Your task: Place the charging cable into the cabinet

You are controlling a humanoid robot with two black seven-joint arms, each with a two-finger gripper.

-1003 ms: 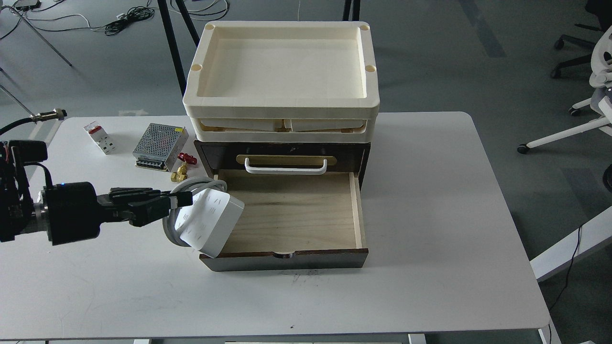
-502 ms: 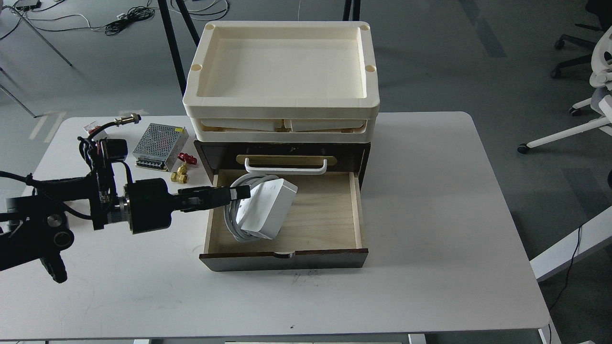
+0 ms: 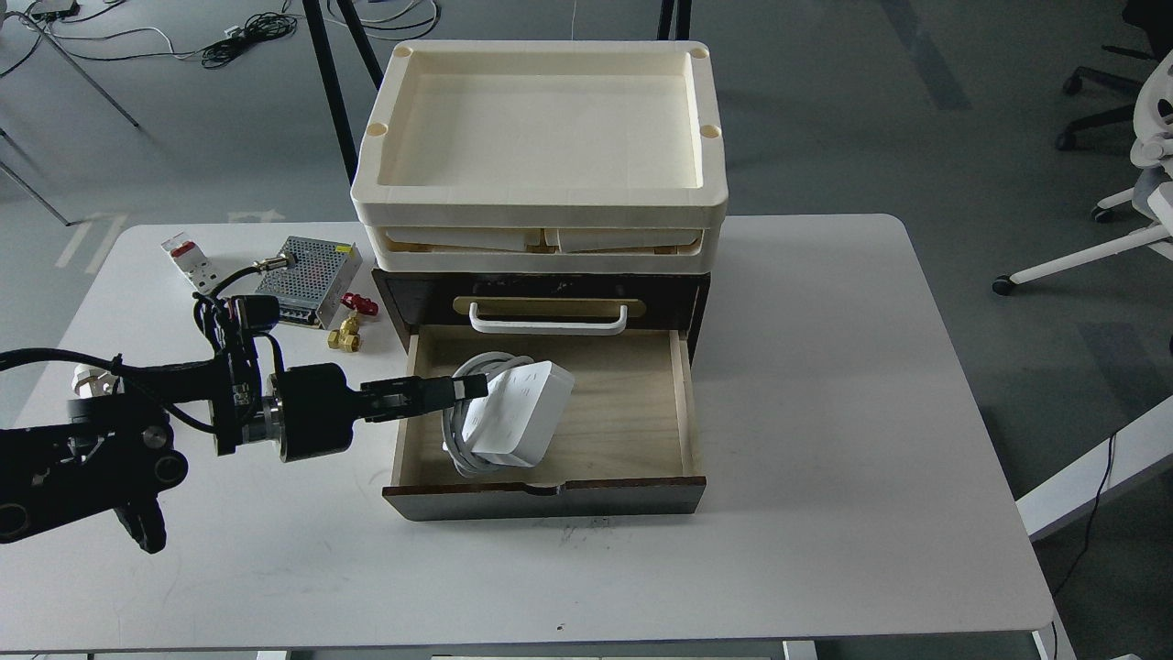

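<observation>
The charging cable (image 3: 515,414), a white power strip with its thick white cord coiled beside it, hangs tilted inside the open plywood drawer (image 3: 623,422) of the dark brown cabinet (image 3: 698,302). My left gripper (image 3: 469,389) reaches in over the drawer's left wall and is shut on the cable's left end. Whether the strip touches the drawer floor I cannot tell. The white bar handle (image 3: 548,323) sits on a tan plate above the drawer. My right gripper is out of view.
Cream trays (image 3: 541,197) are stacked on the cabinet. On the white table (image 3: 825,477) left of the cabinet lie a perforated metal power supply box (image 3: 307,267), a white-and-red breaker block (image 3: 189,259) and small brass and red fittings (image 3: 348,330).
My left gripper carried the cable from the drawer's left edge rightward into the drawer, then lowered it a little. The arm swung in closer to the cabinet.
</observation>
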